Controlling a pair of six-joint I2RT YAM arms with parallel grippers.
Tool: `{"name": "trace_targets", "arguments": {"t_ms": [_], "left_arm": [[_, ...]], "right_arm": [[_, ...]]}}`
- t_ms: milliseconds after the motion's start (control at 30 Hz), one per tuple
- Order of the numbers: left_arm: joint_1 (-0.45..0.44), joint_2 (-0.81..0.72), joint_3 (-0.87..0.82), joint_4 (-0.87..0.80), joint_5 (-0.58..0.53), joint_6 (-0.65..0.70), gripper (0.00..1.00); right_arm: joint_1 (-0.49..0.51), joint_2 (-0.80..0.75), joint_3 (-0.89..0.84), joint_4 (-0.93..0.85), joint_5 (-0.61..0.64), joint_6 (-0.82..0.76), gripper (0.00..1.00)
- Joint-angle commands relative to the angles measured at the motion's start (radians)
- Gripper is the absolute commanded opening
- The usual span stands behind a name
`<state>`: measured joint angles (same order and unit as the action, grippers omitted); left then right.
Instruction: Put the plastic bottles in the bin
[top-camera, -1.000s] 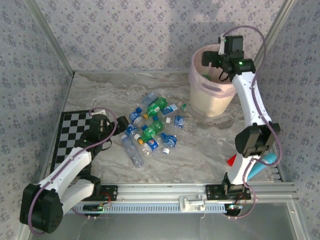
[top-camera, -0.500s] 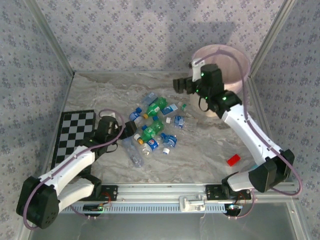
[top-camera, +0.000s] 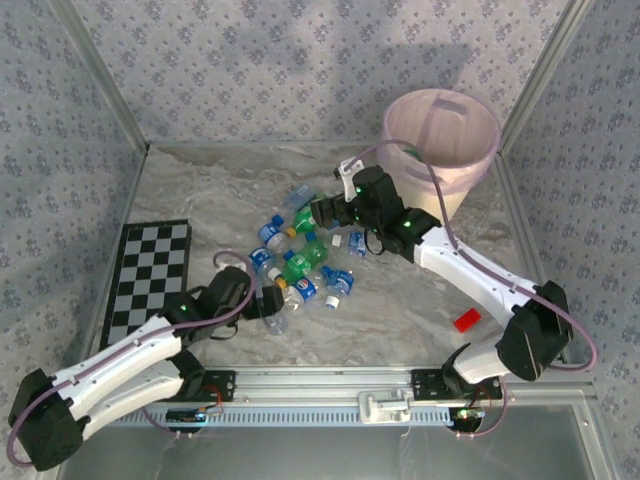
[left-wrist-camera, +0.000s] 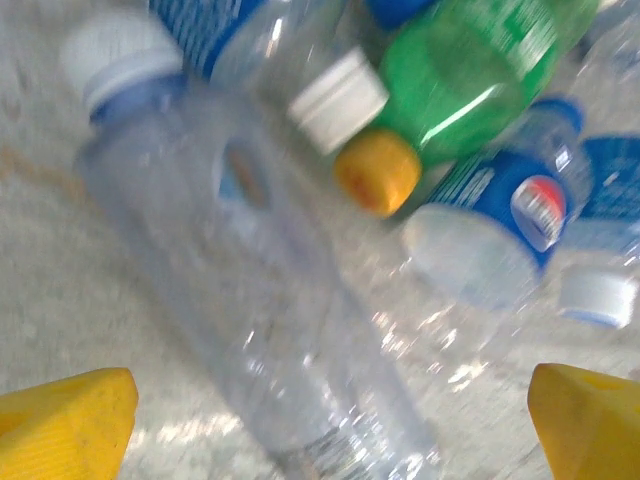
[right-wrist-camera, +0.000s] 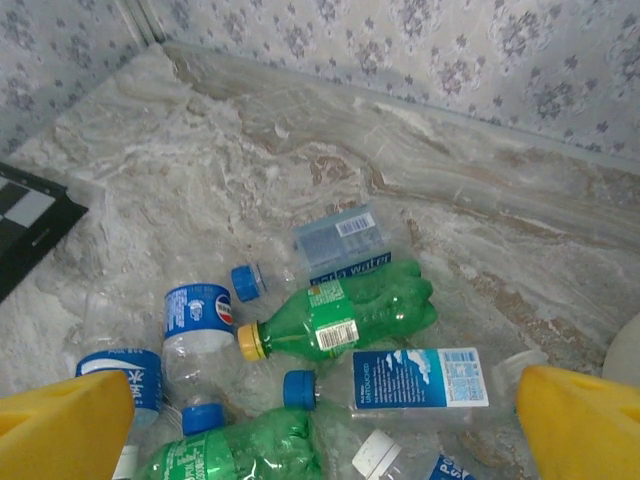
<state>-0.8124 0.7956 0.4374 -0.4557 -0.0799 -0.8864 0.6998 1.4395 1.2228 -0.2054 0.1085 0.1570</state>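
Bottles: the plastic bottles (top-camera: 300, 255) lie in a loose heap at the middle of the table (top-camera: 400, 300), clear and green ones touching and overlapping.
Bin: the bin (top-camera: 470, 170) stands upright in the far right corner, well apart from the heap.
Left gripper: the left gripper (left-wrist-camera: 330, 420) is spread wide and empty, low over a clear bottle (left-wrist-camera: 260, 300) at the heap's near edge, with 1 finger on each side.
Right gripper: the right gripper (right-wrist-camera: 320, 425) is also spread wide with nothing in it, above the heap's far side near a green bottle (right-wrist-camera: 340, 315).
Risk 1: the clear bottle lies slantwise between the left fingers; I'd say a squeeze could spin it or pop it out.
Risk 2: neighbouring caps touch it, so the closing fingers may snag a 2nd bottle or scatter the heap.
Risk 3: 2 arms are working 1 heap, and crossing paths could make them collide.
Risk 4: the carry to the bin is long, and a thin grip may drop the bottle short.
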Motion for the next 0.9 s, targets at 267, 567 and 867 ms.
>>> {"name": "trace_targets", "arguments": {"t_ms": [267, 567, 867], "left_arm": [[-0.06, 0.217, 0.009, 0.051, -0.034, -0.025, 1.0], [-0.06, 0.309, 0.011, 0.057, -0.08, -0.019, 0.99], [-0.06, 0.289, -0.006, 0.062, -0.09, -0.013, 0.69]], "right_arm": [[0.018, 0.063, 0.097, -0.015, 0.04, -0.008, 1.0], [0.02, 0.081, 0.12, -0.052, 0.054, -0.016, 1.0], [0.021, 0.082, 0.112, -0.054, 0.062, -0.014, 1.0]]}}
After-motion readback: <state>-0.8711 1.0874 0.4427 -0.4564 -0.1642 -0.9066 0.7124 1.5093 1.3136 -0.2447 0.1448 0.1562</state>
